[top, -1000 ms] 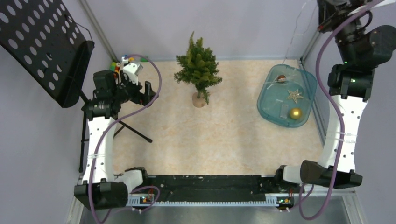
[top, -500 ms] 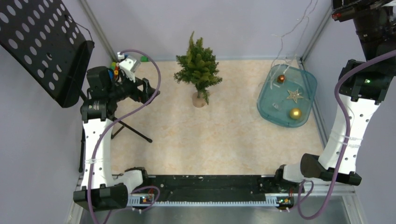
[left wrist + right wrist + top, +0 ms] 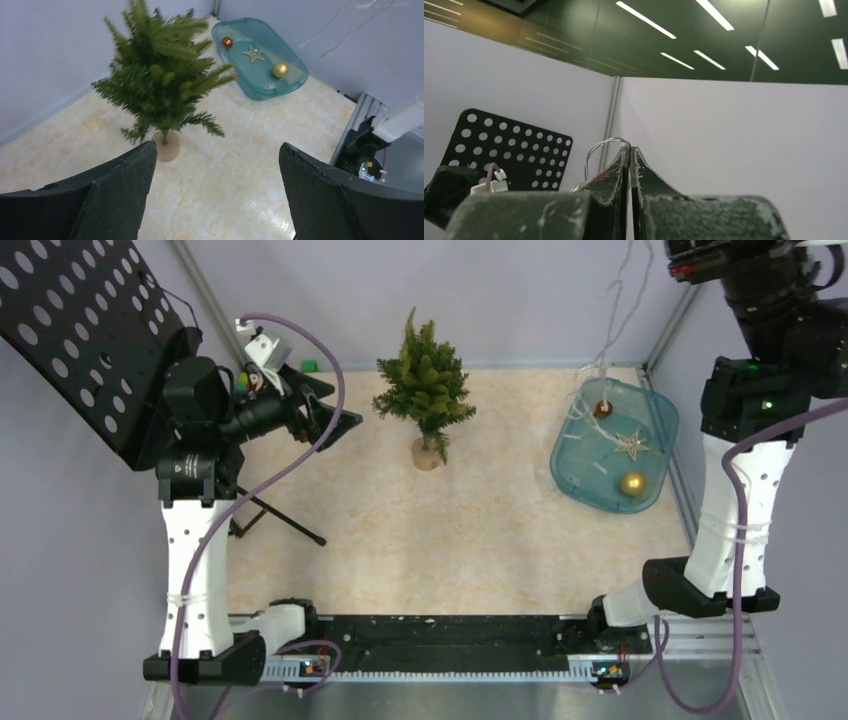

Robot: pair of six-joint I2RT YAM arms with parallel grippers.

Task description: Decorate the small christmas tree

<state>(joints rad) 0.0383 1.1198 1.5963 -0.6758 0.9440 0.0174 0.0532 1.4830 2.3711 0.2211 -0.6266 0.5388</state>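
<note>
The small christmas tree point(image 3: 425, 380), dark green on a round pale base point(image 3: 428, 453), stands at the back middle of the table. It also shows in the left wrist view point(image 3: 160, 75). My left gripper point(image 3: 330, 412) hangs open to its left, with nothing between the fingers point(image 3: 216, 146). My right gripper point(image 3: 629, 149) is shut on a thin silvery wire point(image 3: 596, 150) and points up at the walls. In the top view that wire point(image 3: 608, 340) runs from the teal tray point(image 3: 585, 488) up past the frame's top edge.
The tray holds a reddish ball point(image 3: 603, 408), a gold star point(image 3: 630, 445) and a gold ball point(image 3: 632, 483). A black perforated stand point(image 3: 80, 330) on tripod legs point(image 3: 285, 518) stands at the left. Grey walls close in the back and both sides.
The right arm has risen and drawn the wire up out of the tray. The left arm has lifted and swung its open gripper toward the tree.
</note>
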